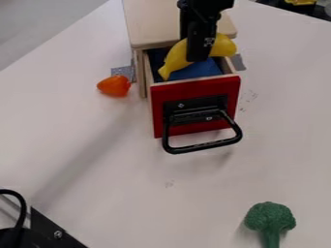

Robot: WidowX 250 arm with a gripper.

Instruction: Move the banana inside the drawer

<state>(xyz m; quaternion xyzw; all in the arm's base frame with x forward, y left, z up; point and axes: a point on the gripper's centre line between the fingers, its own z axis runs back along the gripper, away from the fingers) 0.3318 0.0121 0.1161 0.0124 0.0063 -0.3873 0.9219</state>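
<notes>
Banana (pixel 223 47), smooth & curved, in blk claw (pixel 198 59) at red-fronted wood drawer (pixel 188 89).

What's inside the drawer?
The drawer holds something blue. The banana and gripper hide part of it; what's beneath it or farther back, under the wooden top, can't be seen.

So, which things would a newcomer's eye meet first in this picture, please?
The eye would probably go first to the bright yellow banana at the opening of the drawer, with the black gripper across its middle. Next comes the drawer's red front with its black handle, near the upper middle of the view. Smaller accents are the orange toy left of the drawer and the green broccoli at the lower right.
</notes>
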